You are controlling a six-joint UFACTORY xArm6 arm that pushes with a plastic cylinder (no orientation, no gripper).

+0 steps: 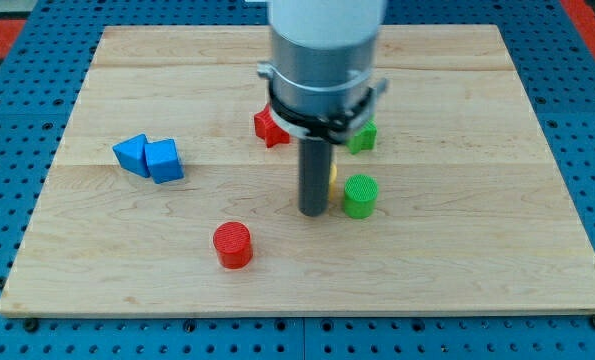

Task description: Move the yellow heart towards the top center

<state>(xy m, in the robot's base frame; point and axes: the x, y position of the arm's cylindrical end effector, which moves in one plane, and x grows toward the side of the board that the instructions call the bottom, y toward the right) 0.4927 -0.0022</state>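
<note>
Six other blocks share the wooden worktop (477,260) with the yellow heart (333,178), which shows only as a thin yellow sliver just to the right of my rod, near the middle of the board. My tip (313,212) rests on the surface with that sliver touching or almost touching its right side, and a green cylinder (359,195) stands just beside the heart on the view's right. Above, partly under the arm's housing, sit a red star-like block (268,126) and another green block (363,136), whose shape I cannot make out. Two blue blocks (148,157), touching each other, lie well apart at the view's left, and a red cylinder (232,244) stands toward the bottom.

There are no fingers on this rig, only the rod, so nothing is gripped.

I judge the step in hand to be lining up behind the heart. From beside it a push would send it sideways into the green cylinder, so the next move calls for bringing the tip below the heart, then driving it toward the view's top between the red and green blocks.
</note>
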